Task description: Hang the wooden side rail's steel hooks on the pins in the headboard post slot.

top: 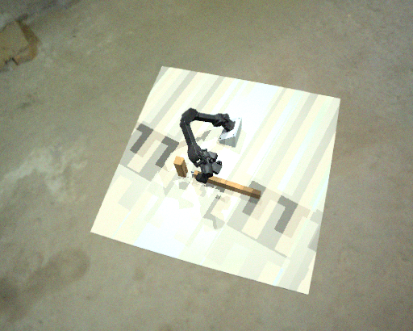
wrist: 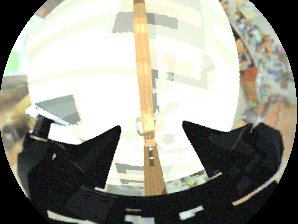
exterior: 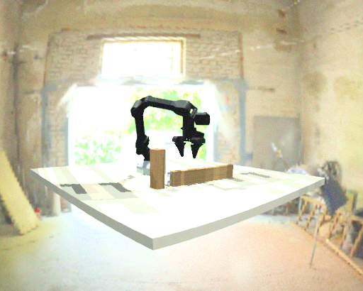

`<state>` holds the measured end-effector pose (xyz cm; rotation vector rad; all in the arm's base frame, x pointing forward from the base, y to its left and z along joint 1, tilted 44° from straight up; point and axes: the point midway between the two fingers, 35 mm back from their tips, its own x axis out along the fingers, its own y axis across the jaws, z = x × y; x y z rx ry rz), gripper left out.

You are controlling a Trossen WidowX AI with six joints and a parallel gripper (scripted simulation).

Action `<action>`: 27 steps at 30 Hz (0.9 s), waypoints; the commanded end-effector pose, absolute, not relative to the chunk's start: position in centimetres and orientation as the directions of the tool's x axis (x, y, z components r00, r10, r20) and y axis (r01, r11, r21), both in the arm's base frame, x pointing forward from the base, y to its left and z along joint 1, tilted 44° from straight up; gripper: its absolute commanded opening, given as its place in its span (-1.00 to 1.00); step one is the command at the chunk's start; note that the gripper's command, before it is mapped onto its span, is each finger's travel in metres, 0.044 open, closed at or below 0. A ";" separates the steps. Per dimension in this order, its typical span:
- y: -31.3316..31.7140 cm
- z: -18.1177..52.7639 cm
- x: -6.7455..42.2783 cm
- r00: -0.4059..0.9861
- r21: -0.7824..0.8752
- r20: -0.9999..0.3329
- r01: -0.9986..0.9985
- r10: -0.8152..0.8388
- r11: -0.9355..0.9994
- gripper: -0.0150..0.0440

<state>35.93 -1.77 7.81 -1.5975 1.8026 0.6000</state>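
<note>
The wooden side rail (top: 237,186) (exterior: 201,174) (wrist: 145,87) lies on the table, standing on its narrow edge. The steel hooks (exterior: 169,179) (wrist: 151,155) at its near end face the headboard post, with a small gap between rail and post. The headboard post (top: 180,166) (exterior: 157,169) (wrist: 153,176) stands upright; its slot and pins cannot be made out. My gripper (exterior: 188,157) (wrist: 152,126) is open and empty. It points down above the rail's hook end, clear of the wood. In the wrist view the rail runs between the two fingertips, below them.
The pale table (top: 168,238) (exterior: 130,220) (wrist: 200,95) carries patchy shadows. The arm's base (top: 231,137) stands behind the rail, and the arm arches over from it. The post is close beside the gripper in the exterior view.
</note>
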 end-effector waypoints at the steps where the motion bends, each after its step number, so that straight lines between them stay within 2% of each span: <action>1: -3.7 6.1 35.4 -0.068 -0.061 -0.719 -0.985 -0.692 0.160 1.00; 27: -6.3 3.5 35.3 -0.067 -0.061 -0.719 -0.985 -0.692 0.160 1.00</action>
